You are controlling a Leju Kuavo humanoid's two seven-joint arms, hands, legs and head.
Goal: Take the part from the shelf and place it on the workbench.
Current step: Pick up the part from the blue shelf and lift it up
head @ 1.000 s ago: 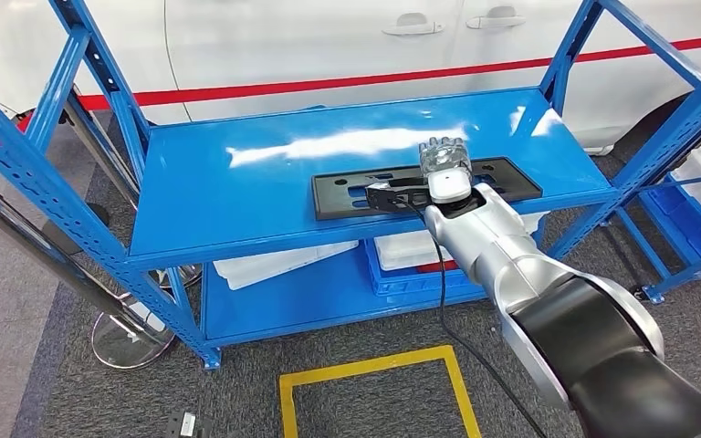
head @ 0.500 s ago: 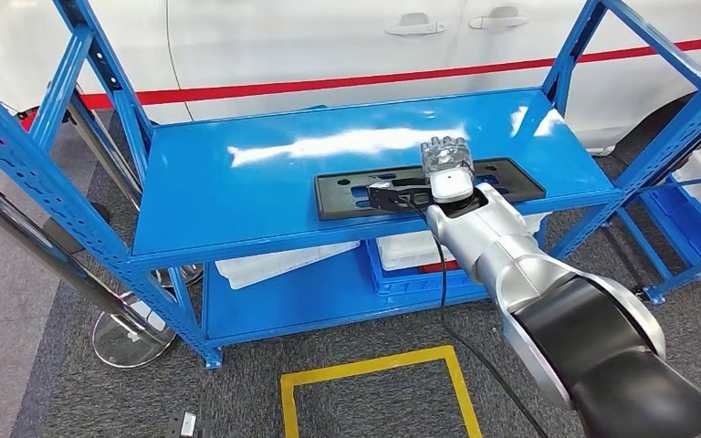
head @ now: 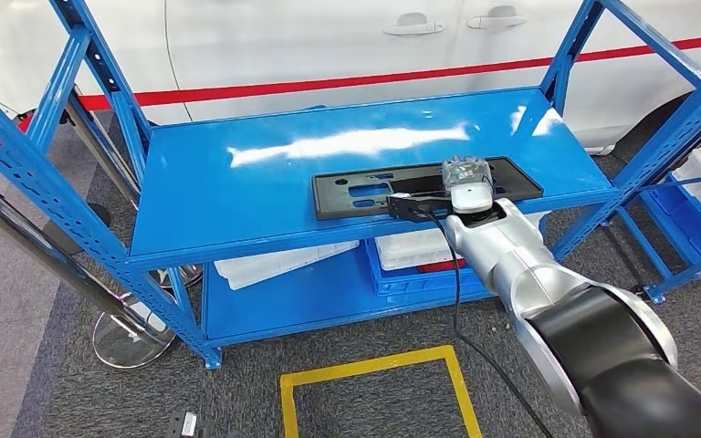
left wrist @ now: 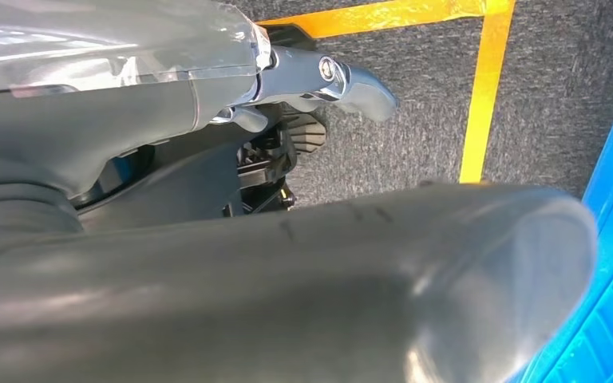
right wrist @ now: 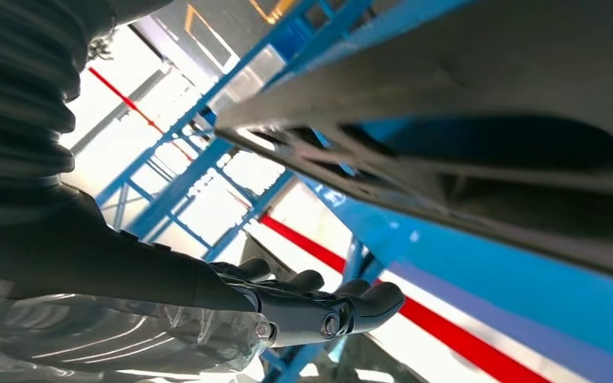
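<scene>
Early stage: the part point(head: 424, 187), a flat black plate with cutouts, lies on the blue shelf point(head: 237, 196) top level near the front edge, not lifted. My right hand point(head: 468, 173) sits over its right portion; in the right wrist view the fingers point(right wrist: 343, 307) look stretched out fairly straight, but I can't tell if anything is pinched. Left hand point(left wrist: 207, 120) hangs low over grey carpet point(left wrist: 399, 152) with yellow tape; I can't tell whether it's wide or closed. Still to do: grasp, lift, carry, place. No workbench visible. Shelf surface is glossy; white car point(head: 347, 36) behind; bins on the lower level.
</scene>
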